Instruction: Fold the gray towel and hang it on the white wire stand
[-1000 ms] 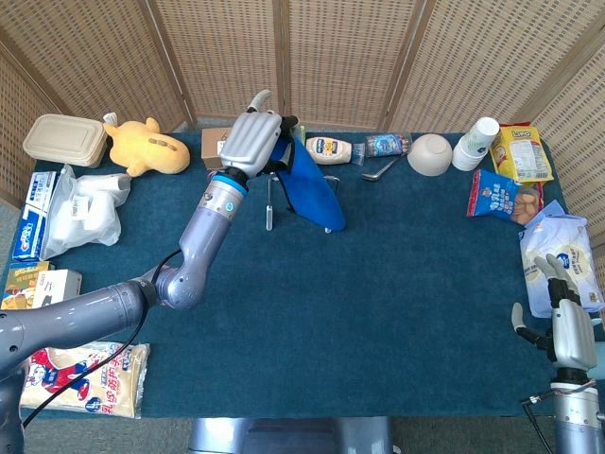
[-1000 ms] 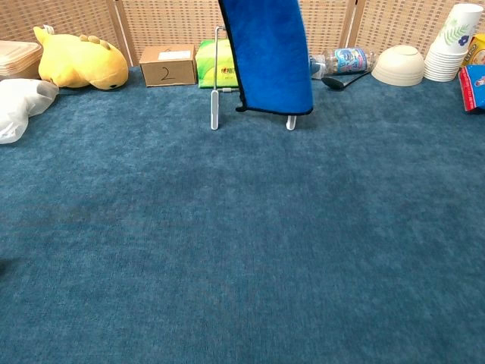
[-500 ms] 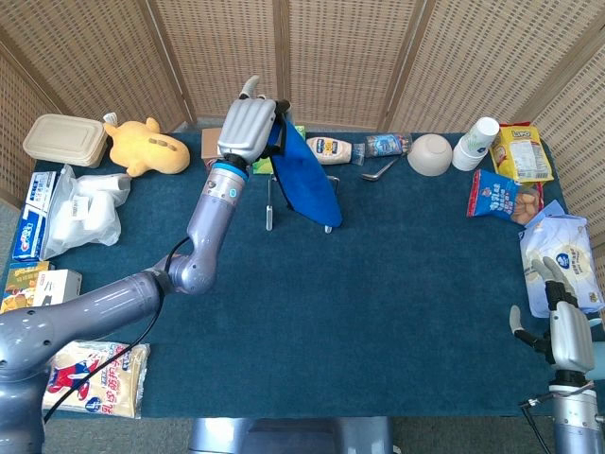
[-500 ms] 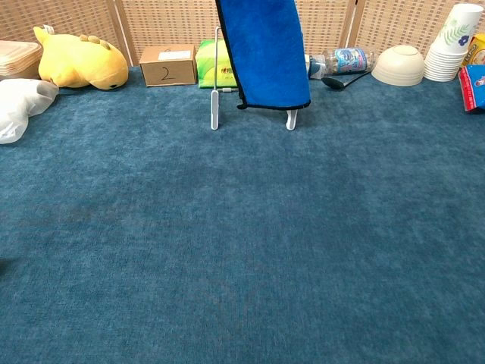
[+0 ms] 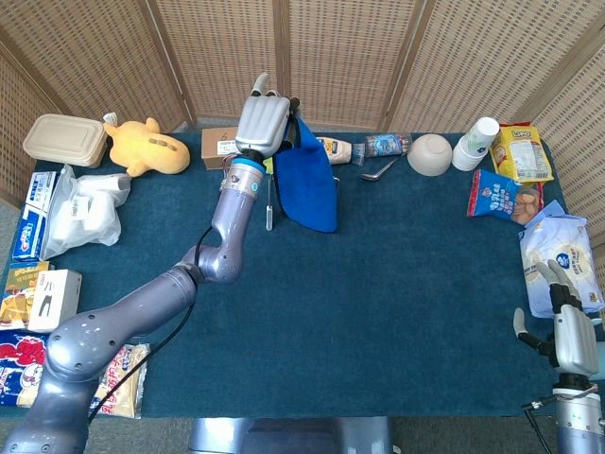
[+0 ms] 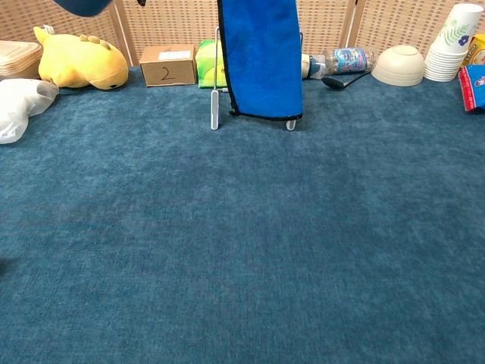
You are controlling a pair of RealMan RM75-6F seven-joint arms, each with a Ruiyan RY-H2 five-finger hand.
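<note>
The left hand [image 5: 265, 118] holds the folded towel [image 6: 261, 57] over the wire stand [image 6: 214, 98] near the table's far edge — hanging step; next, I judge, lower and release; the right hand [image 5: 574, 333] idles empty, fingers apart.

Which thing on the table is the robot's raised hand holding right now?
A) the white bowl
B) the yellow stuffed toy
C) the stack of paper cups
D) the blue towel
D: the left hand grips the top of the blue towel, which hangs at the white wire stand.
</note>
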